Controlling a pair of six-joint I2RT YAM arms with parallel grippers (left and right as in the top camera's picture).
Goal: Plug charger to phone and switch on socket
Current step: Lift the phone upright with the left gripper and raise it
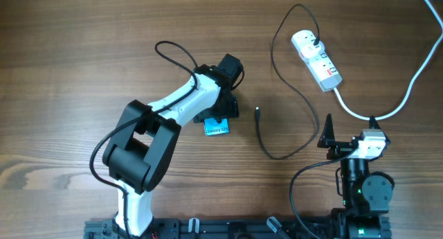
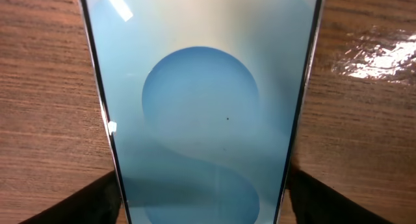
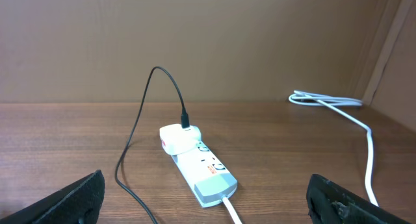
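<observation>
The left gripper point(image 2: 205, 201) is closing around the phone point(image 2: 201, 107) by its long edges, apparently to steady it for plugging, while the charger point(image 1: 257, 114) lies loose just right of it and the right gripper point(image 1: 328, 131) waits near, fingers apart, facing the far socket point(image 1: 316, 59).

Overhead: looked straight down from high above, taking in the whole table point(image 1: 62, 52). Left wrist: pointed downward, very near the phone point(image 2: 201, 120), screen filling most of the frame. Right wrist: looked low and nearly level across the table toward the socket point(image 3: 198, 165), at middle range. Shared with overhead: phone and socket.
</observation>
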